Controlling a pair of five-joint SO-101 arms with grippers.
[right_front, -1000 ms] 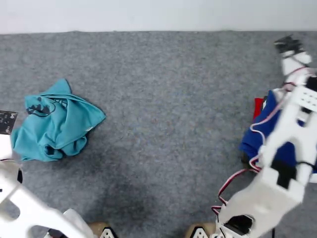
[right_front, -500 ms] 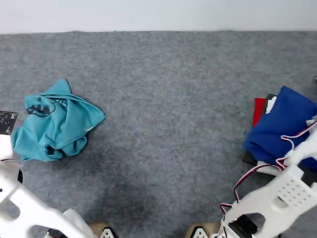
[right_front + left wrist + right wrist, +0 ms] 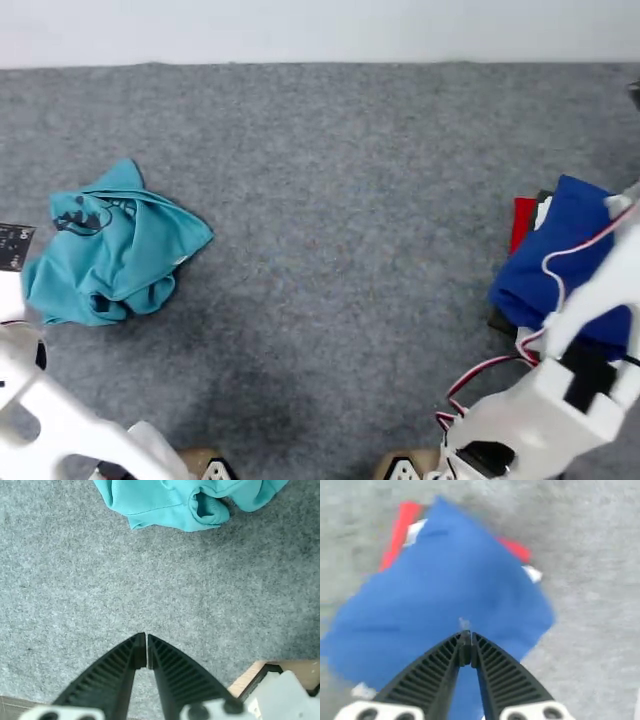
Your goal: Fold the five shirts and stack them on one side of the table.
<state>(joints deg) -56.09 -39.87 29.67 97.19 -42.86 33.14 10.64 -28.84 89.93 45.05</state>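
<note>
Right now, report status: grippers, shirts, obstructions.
Left gripper shut, over mat near teal shirt. Right gripper shut, over blue shirt. Teal shirt crumpled, unfolded; blue shirt folded atop stack.

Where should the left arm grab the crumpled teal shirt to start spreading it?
Probably the pointed corner of the teal shirt that juts toward the middle of the table. Come down from that side with the left gripper, now shut, opened: the corner lies flatter and freer than the bunched folds.

Robot workbench: grey felt table [image 3: 340, 200]
</note>
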